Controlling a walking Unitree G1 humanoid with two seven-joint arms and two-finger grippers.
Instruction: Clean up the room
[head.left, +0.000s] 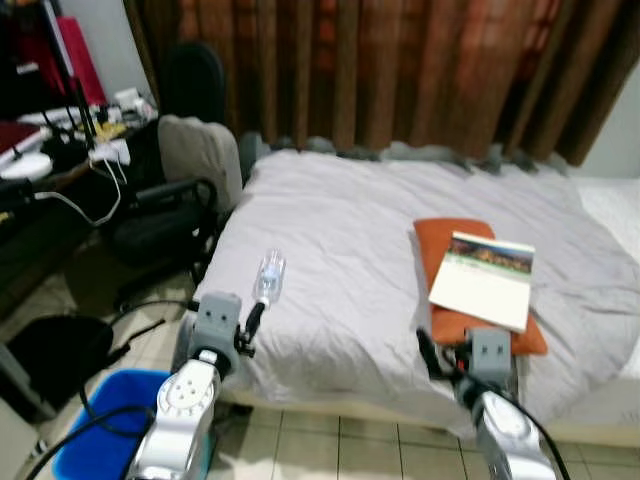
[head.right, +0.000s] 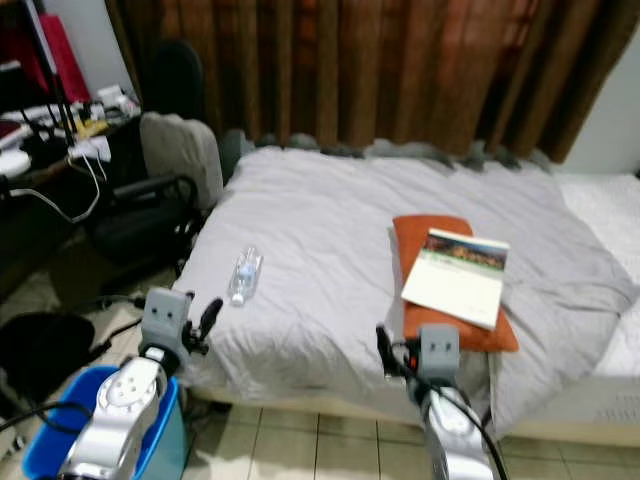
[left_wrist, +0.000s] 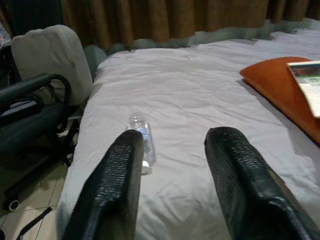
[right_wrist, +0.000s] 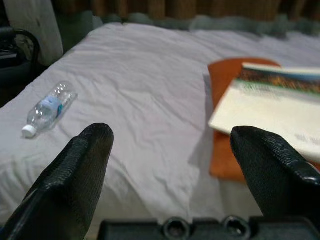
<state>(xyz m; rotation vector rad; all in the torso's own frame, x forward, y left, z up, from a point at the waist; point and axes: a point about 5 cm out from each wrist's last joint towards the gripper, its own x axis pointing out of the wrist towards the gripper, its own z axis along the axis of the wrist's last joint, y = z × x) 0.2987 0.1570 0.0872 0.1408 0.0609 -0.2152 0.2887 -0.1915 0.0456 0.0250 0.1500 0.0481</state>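
Where the grey bedsheet (head.left: 340, 230) slopes toward its near left edge, a clear plastic water bottle (head.left: 269, 276) lies on its side, white cap pointing at the near edge. The left gripper (left_wrist: 172, 155) is raised at that edge, its two black fingers (left_wrist: 117, 175) spread wide and empty, the bottle lying just beyond the left finger's tip and apart from it. The silver left arm (head.left: 185, 405) rises from below, angled up and forward toward the bed.

Farther right on the sheet an orange pillow (head.left: 450, 245) lies flat, with a large white book (head.left: 484, 280) resting across it, a dark picture band along the book's far edge. The right gripper (right_wrist: 172, 150) is held level at the near edge in front of the pillow, its fingers (right_wrist: 80, 165) wide apart and holding nothing.

Beside the left arm, on the tiled floor (head.left: 340, 445), stands a blue bin (head.left: 95, 420). Left of the bed are a black office chair (head.left: 165, 215) with a pale cloth over its back, and a cluttered desk (head.left: 50, 150) with cables. Brown curtains (head.left: 380, 70) hang behind the bed.
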